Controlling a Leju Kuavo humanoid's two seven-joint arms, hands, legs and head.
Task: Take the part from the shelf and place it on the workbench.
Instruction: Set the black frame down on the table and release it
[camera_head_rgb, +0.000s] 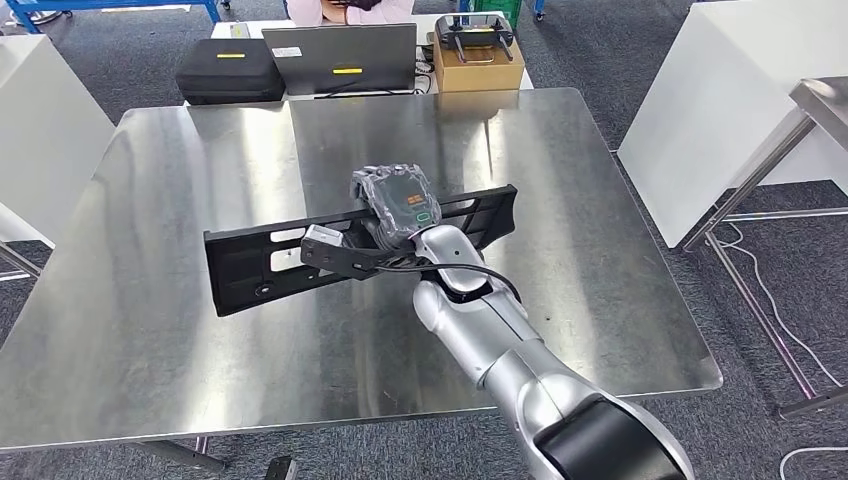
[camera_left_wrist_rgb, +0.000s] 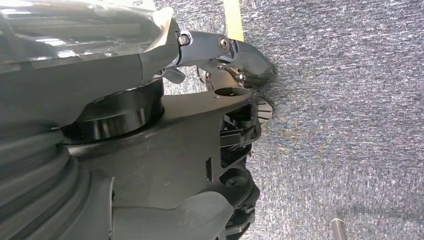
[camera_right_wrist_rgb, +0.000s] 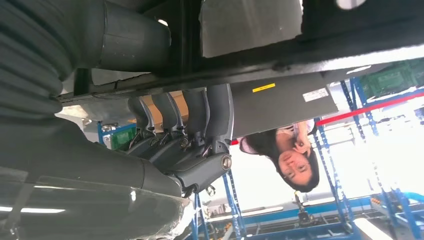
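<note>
Part: I see the long black slotted part over the middle of the table, running from about 8 o'clock up to 2 o'clock. I cannot tell whether its underside touches the steel or sits just above it.

Right robot hand: the right robot hand is clamped on the part near its middle. In the right wrist view the fingers hook over the part's edge and the thumb presses from the other side.

Right arm pose: the arm comes in from 5 o'clock, elbow low, forearm stretched over the table, back of the robot hand facing up.

Left robot hand: in the left wrist view the left robot hand hangs above grey carpet; I cannot tell for sure whether its fingers are curled in or open.

Progress: I judge the carry from the shelf done, with the part at the workbench. Left to do: settle it flat, let go, pull the arm back.

Surroundings: at 12 o'clock beyond the table stand a laptop, a black case and a cardboard box.
</note>
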